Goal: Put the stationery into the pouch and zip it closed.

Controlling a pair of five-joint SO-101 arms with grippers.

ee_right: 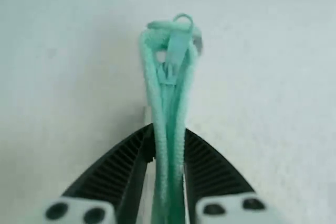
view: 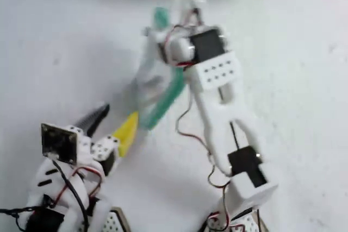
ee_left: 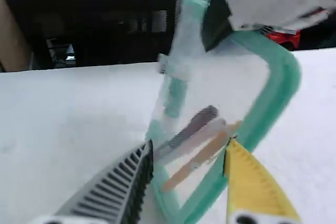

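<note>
My right gripper (ee_right: pixel 168 135) is clenched on the green zipper edge of the pouch (ee_right: pixel 167 77), holding it tilted up over the table (view: pixel 65 52). My left gripper (ee_left: pixel 189 148) is spread wide at the pouch's lower end, one finger on each side, grasping nothing. The stationery (ee_left: pixel 191 135) lies inside the pouch, visible through its clear wall.

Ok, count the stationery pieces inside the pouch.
3, lying side by side inside the pouch: a grey piece, a pale piece in the middle, an orange piece. More may be hidden.
</note>
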